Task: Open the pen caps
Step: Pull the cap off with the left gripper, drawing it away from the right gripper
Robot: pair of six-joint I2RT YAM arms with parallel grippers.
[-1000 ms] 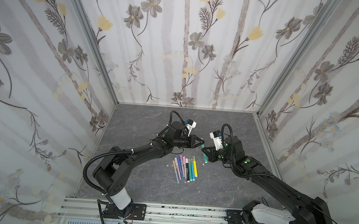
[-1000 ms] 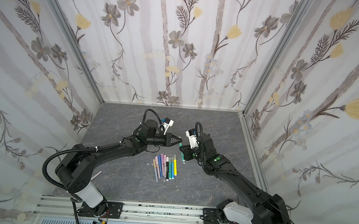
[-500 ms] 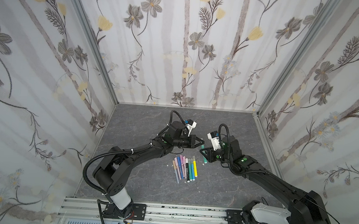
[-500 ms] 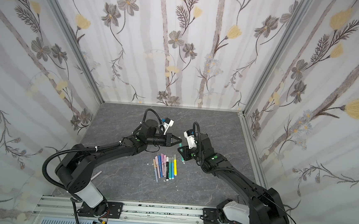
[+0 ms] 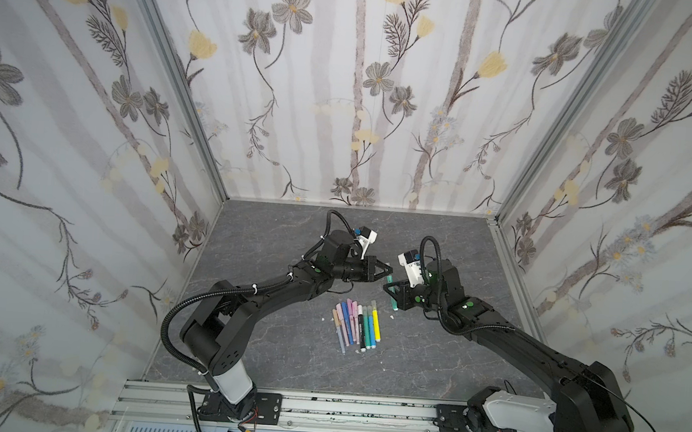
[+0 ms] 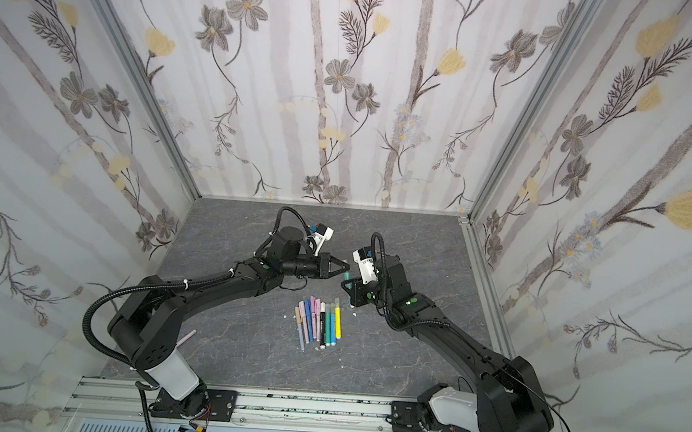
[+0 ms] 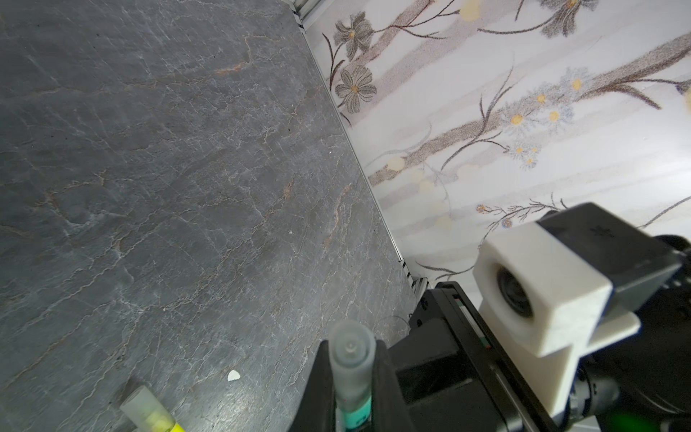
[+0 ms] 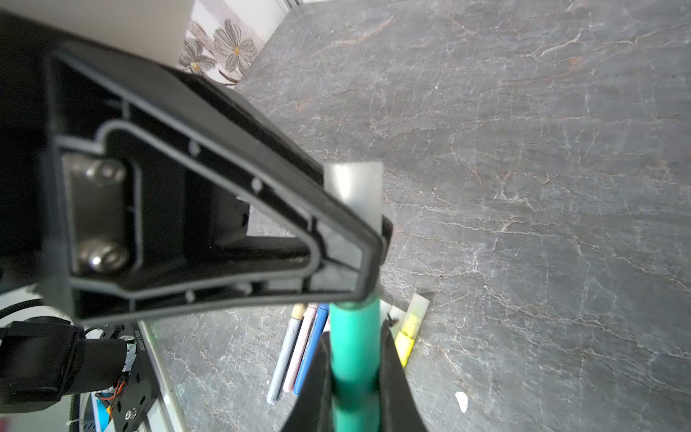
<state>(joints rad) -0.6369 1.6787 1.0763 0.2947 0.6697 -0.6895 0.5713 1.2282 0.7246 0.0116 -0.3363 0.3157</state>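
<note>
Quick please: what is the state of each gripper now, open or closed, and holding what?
Left gripper: closed on the frosted cap of the green pen.
Right gripper: closed on that pen's barrel.

The matt black left arm and right arm have white base segments bolted to a silver rail. Ribbed black hoses run alongside; green dots mark the links. The left pincer has a ribbed triangular black finger with two silver screws.
</note>
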